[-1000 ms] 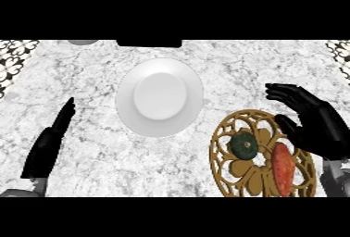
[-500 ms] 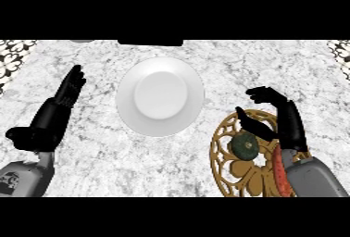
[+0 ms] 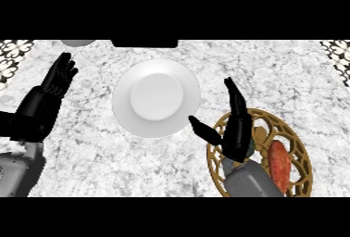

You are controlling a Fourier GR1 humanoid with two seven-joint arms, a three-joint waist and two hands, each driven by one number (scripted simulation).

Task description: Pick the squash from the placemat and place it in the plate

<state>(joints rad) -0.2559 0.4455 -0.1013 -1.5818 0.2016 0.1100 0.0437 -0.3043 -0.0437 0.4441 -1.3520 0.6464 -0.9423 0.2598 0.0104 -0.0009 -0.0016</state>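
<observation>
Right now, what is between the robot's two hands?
In the head view, the white plate lies on the marble counter between the left hand and the right hand. Nothing is on the plate.

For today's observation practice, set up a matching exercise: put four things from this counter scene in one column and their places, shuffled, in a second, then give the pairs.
Things:
1. plate
2. placemat
3. left robot hand
4. right robot hand

Places:
A. near the view's left edge, fingers straight
B. over the placemat's left part
C. lower right of the counter
D. middle of the counter, nothing on it

Pairs: 1-D, 2-C, 3-A, 4-B
</observation>
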